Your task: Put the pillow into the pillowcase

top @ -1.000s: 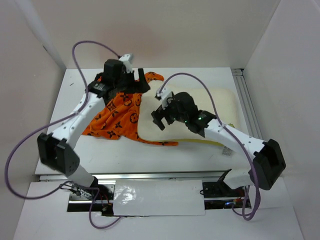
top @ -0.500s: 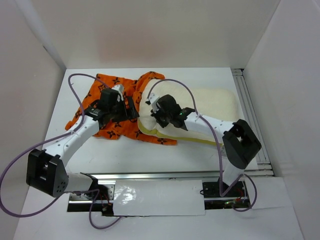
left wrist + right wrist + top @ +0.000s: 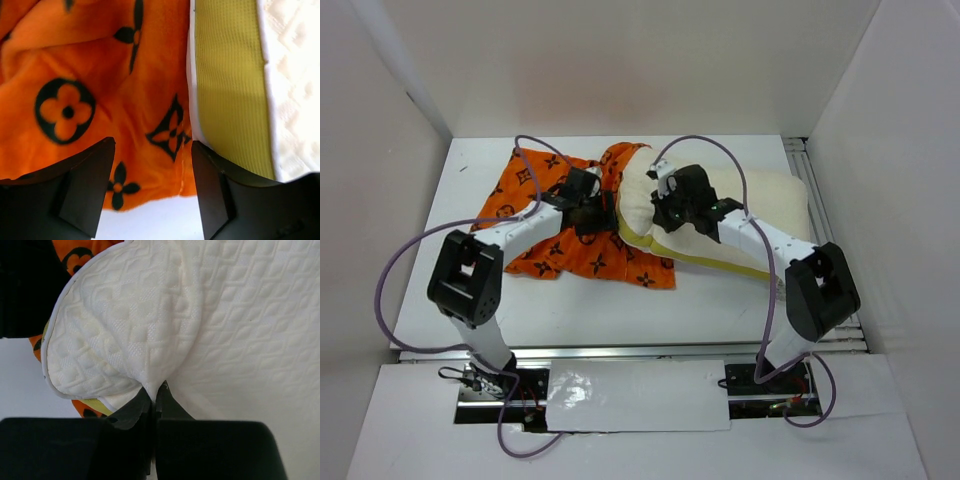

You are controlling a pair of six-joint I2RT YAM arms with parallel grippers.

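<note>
Right pincer [image 3: 156, 395] is pressed together on a small fold of the pillow [image 3: 240, 315], near its rounded left corner. The left pincer [image 3: 152, 150] is spread, hanging just over the spot where the pillowcase [image 3: 65, 105] meets the pillow's yellow-green edge band, with nothing pinched between its fingers.

The pillow lies on the tabletop [image 3: 720, 300] right of centre. Its long axis runs left to right, with the right end a little nearer the robot, and its left end is held up by the right pincer above the right edge of the crumpled orange pillowcase. The case spreads away to the left, so the pillow has to travel leftward along its own length. The held corner is the leading one. Where the case's mouth lies I cannot tell for sure; it may be the loose edge under the left pincer.

The right arm [image 3: 770, 245] reaches forward and leftward from its base, wrist turned down onto the corner. The left arm [image 3: 510, 232] is folded at the elbow, forearm stretched rightward across the cloth. The left pincer is nearer the case, the right nearer the pillow.
</note>
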